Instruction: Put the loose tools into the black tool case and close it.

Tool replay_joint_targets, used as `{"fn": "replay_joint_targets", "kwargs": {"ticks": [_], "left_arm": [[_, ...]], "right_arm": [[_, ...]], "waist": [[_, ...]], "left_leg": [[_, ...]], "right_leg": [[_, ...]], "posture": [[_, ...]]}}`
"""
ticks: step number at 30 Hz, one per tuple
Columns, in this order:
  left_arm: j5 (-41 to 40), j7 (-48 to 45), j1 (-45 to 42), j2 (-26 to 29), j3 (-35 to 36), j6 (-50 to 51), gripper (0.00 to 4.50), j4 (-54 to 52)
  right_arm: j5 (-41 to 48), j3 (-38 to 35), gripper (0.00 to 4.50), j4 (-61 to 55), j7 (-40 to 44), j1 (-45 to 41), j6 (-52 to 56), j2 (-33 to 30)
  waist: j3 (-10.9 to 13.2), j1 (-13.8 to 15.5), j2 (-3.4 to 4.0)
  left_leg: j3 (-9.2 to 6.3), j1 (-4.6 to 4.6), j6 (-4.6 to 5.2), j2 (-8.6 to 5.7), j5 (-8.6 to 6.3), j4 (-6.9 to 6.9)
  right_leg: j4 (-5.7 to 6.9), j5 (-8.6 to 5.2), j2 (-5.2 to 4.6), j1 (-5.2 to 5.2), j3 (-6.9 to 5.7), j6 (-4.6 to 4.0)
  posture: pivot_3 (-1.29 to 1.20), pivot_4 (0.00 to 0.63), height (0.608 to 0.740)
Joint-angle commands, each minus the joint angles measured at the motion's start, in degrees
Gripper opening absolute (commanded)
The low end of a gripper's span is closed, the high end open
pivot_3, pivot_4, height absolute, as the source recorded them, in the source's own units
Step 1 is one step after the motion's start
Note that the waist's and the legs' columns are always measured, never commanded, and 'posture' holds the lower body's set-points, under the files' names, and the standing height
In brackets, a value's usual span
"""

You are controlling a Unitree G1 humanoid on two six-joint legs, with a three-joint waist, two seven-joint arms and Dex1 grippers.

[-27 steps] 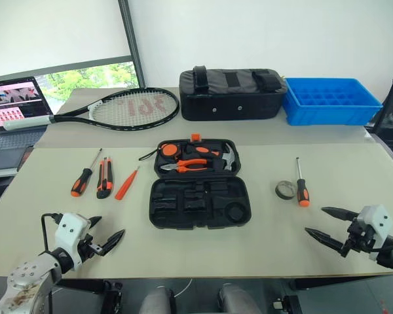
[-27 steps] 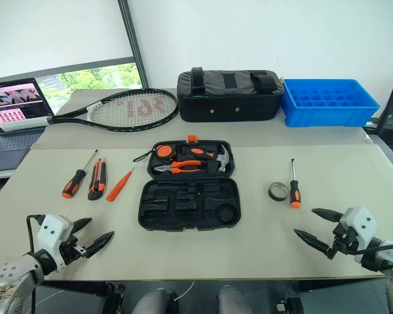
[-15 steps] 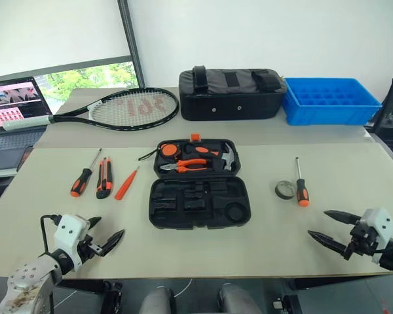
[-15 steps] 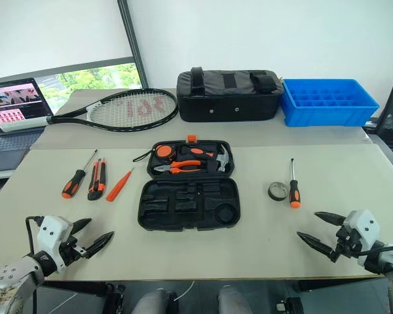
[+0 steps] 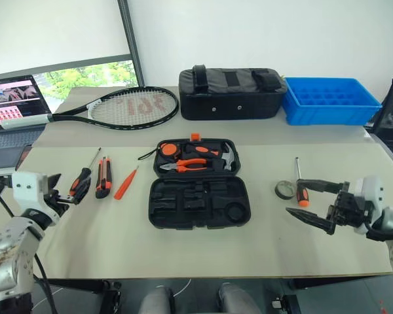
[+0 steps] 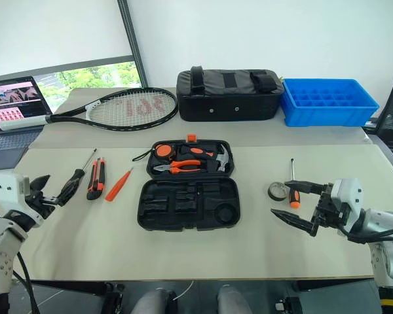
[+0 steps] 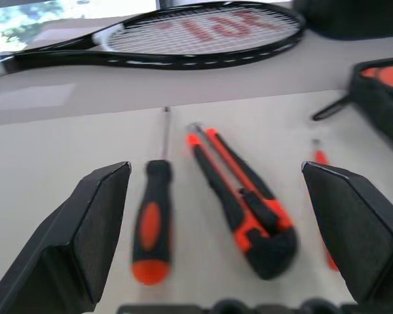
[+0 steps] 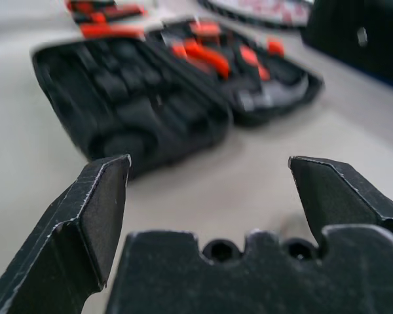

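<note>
Two screwdrivers [image 5: 82, 181] [image 5: 301, 184], one utility knife [image 5: 104, 178], one slim orange pointed tool [image 5: 126, 184], one tape roll [image 5: 285, 190], one open tool case [image 5: 198, 183].

A tennis racket [image 5: 128, 106], black fabric bag [image 5: 231, 93] and blue plastic tray [image 5: 331, 100] line the far table, beside an open laptop [image 5: 12, 114].

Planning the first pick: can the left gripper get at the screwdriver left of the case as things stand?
Probably yes. The left gripper is open, its fingers spread wide facing the screwdriver; only bare table lies between. The utility knife lies close beside it and could get nudged.
</note>
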Motion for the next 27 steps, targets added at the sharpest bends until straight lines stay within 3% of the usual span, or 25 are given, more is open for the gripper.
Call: {"fn": "replay_joint_targets", "kwargs": {"ticks": [1,14,17,25,27], "left_arm": [[2.1,0.7,-4.4,3.0,-1.0,2.7,4.50,5.2],[8.0,-4.9,-15.5,4.9,-9.1,1.9,4.50,24.8],[8.7,-5.3,-16.6,4.9,-9.5,1.4,3.86,26.8],[8.9,-5.8,-16.0,5.4,-7.9,-0.5,1.15,27.5],[8.7,-5.7,-15.4,5.9,-6.9,-0.9,0.96,27.2]], "right_arm": [[4.7,0.6,4.49,-5.5,-2.7,-3.7,4.1,1.8],[8.1,1.7,4.49,-13.4,-5.3,-7.2,11.2,2.0],[8.7,1.6,4.50,-14.4,-4.7,-7.5,12.6,1.2],[9.0,1.4,4.50,-13.9,-2.8,-7.3,13.4,-0.5],[9.0,1.4,4.50,-13.7,-2.6,-7.3,13.3,-0.5]], "waist": [[0.0,0.1,-0.08],[0.0,0.4,-0.08],[0.0,0.4,-0.05],[0.0,0.4,-0.05],[0.0,0.4,-0.05]], "left_leg": [[-0.05,-0.01,0.00,0.00,0.00,0.00],[-0.40,-0.39,0.00,-0.01,0.01,-0.01],[-0.43,-0.42,0.00,-0.02,0.01,0.00],[-0.47,-0.44,0.00,-0.02,0.01,0.02],[-0.48,-0.45,0.00,-0.01,0.01,0.03]], "right_leg": [[0.00,0.00,0.00,0.00,-0.05,0.00],[-0.01,0.08,-0.01,-0.17,-0.47,-0.15],[-0.01,0.09,-0.01,-0.18,-0.50,-0.15],[0.02,0.09,-0.01,-0.18,-0.54,-0.16],[0.02,0.09,-0.01,-0.18,-0.55,-0.16]], "posture": [[0.00,0.150,0.708],[0.00,0.150,0.708],[0.00,0.150,0.708],[0.00,0.150,0.708],[0.00,0.150,0.708]]}}
